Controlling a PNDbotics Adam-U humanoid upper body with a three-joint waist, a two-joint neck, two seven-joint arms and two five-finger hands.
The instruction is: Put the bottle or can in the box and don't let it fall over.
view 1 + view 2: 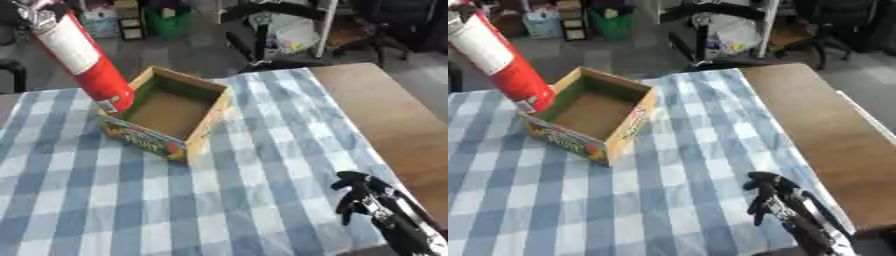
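A tall red can [92,65] with a white label hangs tilted, its top leaning toward the upper left. Its lower end sits over the left rim of the box, above the near-left corner. My left hand [33,13] shows only partly at the top-left corner, curled round the can's upper end. The open-topped cardboard box [147,136], with colourful print on its front wall, stands askew on the checked cloth and holds nothing. My right hand [360,194] rests low at the right near the table's front edge, fingers relaxed and holding nothing.
A blue and white checked cloth [245,190] covers most of the table. A bare wooden strip [394,120] runs along the right side. Beyond the far edge stand a dark chair [262,42] and floor clutter, including a green bin [168,20].
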